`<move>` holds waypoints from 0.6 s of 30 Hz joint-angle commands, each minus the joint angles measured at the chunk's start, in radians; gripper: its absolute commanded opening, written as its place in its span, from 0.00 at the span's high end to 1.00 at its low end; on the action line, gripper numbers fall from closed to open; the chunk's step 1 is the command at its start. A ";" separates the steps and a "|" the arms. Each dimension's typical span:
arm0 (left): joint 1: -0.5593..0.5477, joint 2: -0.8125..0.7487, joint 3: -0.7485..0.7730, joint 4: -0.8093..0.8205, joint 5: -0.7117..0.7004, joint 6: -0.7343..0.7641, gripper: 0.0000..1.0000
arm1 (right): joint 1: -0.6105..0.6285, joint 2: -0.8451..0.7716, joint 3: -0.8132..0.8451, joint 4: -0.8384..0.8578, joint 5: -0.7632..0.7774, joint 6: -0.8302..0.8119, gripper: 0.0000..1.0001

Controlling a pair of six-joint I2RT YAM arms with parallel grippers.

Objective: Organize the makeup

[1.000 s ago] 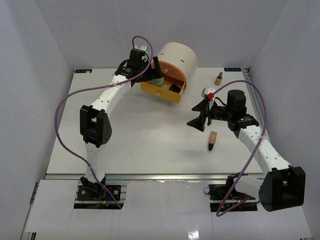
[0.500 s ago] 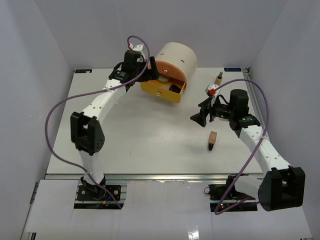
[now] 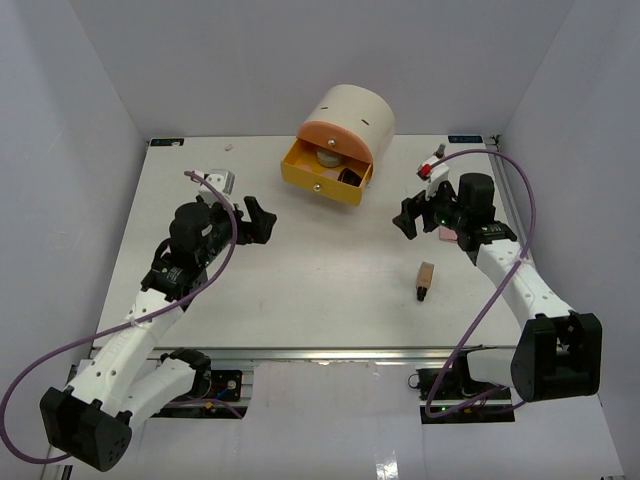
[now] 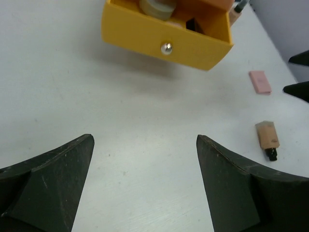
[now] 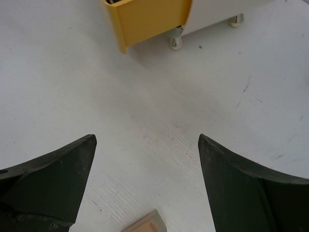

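Yellow drawer, overhead view: the yellow drawer [image 3: 322, 182] stands pulled out of the cream drum [image 3: 355, 115] at the far side of the white table [image 3: 300, 290].
Drawer contents: a pale green round, flat-topped jar sits toward the back and a black jar [image 3: 350, 176] is at the right end.
Tan bottle: the tan bottle [image 3: 425, 278] lies on its side, well in front of the yellow drawer and to its right.
Pink flat piece: the pink flat piece [image 3: 447, 234] lies right of the drawer, at the right arm.
Left gripper: the left gripper [image 3: 257, 220] is in front of the drawer to its left, apart from it, with fingers spread and empty.
Right gripper: the right gripper [image 3: 405, 215] is right of the drawer, with fingers spread and empty.
Left wrist view: the left gripper [image 4: 145, 140] has wide-apart fingers over bare table. The yellow drawer [image 4: 164, 41] is ahead, with the pale green round, flat-topped jar inside. The pink flat piece [image 4: 259, 81] and the tan bottle [image 4: 267, 136] lie to its right.
Right wrist view: the right gripper [image 5: 145, 140] has wide-apart fingers and nothing between them. A corner of the yellow drawer [image 5: 149, 17] is ahead.
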 commanded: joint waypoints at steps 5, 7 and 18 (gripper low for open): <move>0.003 -0.059 -0.092 0.037 0.048 0.023 0.02 | -0.081 0.108 0.121 -0.073 0.206 0.024 0.11; 0.003 -0.064 -0.104 0.042 0.062 0.018 0.02 | -0.107 0.182 0.166 -0.102 0.295 0.089 0.02; 0.003 -0.083 -0.097 0.039 0.080 0.011 0.02 | -0.122 0.465 0.298 -0.231 0.686 0.294 0.10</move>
